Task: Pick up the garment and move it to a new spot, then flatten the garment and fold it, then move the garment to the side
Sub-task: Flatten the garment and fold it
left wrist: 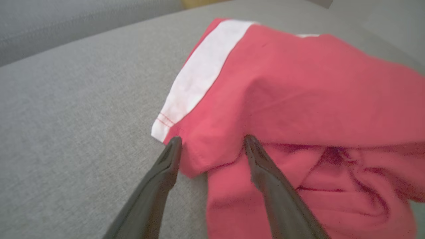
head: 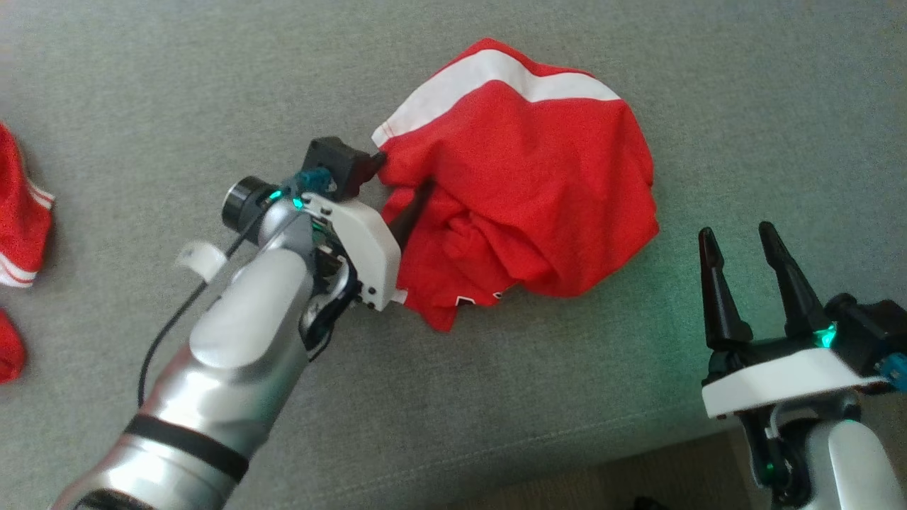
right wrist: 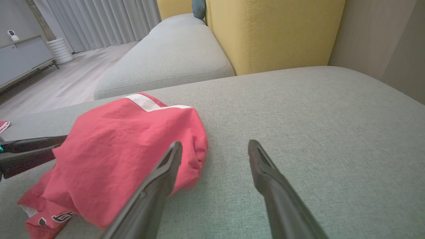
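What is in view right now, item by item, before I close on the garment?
garment: one, red with a white band, crumpled mid-seat
other cloth: count unclear, red with white stripes, head view's left edge
sofa seat: one, grey, under the garment
backrest: one, yellow, behind the seat
curtains: one set, pale grey, far across the room
left gripper: one, dark fingers, open astride the garment's hem corner
right gripper: one, dark fingers, open, apart from the garment
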Controlling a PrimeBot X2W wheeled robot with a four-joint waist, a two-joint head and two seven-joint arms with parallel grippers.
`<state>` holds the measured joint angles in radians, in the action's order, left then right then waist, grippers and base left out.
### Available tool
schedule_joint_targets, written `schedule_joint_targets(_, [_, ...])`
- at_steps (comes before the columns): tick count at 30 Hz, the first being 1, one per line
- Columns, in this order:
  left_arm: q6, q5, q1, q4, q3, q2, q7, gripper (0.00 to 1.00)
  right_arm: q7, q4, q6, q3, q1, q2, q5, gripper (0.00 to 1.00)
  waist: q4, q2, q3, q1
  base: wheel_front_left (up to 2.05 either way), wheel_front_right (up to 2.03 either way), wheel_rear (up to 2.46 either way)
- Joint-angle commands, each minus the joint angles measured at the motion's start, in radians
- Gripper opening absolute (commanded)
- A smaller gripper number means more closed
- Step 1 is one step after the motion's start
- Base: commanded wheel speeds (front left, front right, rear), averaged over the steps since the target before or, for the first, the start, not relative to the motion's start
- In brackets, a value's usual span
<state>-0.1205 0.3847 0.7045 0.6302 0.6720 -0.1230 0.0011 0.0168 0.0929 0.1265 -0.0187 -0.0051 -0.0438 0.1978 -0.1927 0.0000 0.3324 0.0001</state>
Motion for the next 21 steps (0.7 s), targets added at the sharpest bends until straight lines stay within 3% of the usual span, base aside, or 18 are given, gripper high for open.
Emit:
schedule_joint_targets(1, [-0.003,0.013,0.065,0.015,-0.018,-0.017,0.024,1.0,-0.015,0.025,0.004,-0.025,-0.034,-0.006,0.009,1.0,-0.016,0.0,0.014,-0.0001,0.0,0.0,0.0])
schedule_joint_targets(3, [-0.005,0.024,0.089,0.057,-0.013,-0.017,0.04,1.0,-0.02,0.019,0.004,-0.028,-0.037,-0.006,0.012,1.0,-0.021,0.0,0.017,-0.0001,0.0,0.0,0.0])
schedule_joint_targets(4, [-0.006,0.028,0.099,0.075,-0.011,-0.017,0.043,0.9,-0.022,0.016,0.004,-0.03,-0.039,-0.006,0.014,1.0,-0.023,0.0,0.017,-0.0001,0.0,0.0,0.0])
schedule_joint_targets(6, [-0.007,0.032,0.116,0.103,-0.005,-0.015,0.04,0.0,-0.026,0.011,0.004,-0.031,-0.04,-0.006,0.017,1.0,-0.025,0.0,0.018,-0.0001,0.0,0.0,0.0])
schedule_joint_targets(15, [-0.005,0.018,0.151,0.076,0.011,-0.022,-0.089,0.0,-0.034,0.003,0.004,-0.009,-0.033,-0.006,0.022,1.0,0.001,0.0,0.0,-0.0001,0.0,0.0,0.0])
schedule_joint_targets(20, [0.047,-0.047,0.112,-0.084,0.033,-0.088,-0.157,0.0,-0.025,0.005,0.004,0.01,-0.017,-0.006,0.02,1.0,0.047,0.0,-0.039,-0.0001,0.0,0.0,0.0])
schedule_joint_targets(21, [0.071,-0.08,0.068,-0.185,0.053,-0.133,-0.154,0.0,-0.018,0.008,0.004,0.017,-0.009,-0.006,0.018,1.0,0.071,0.0,-0.055,-0.0001,0.0,0.0,0.0])
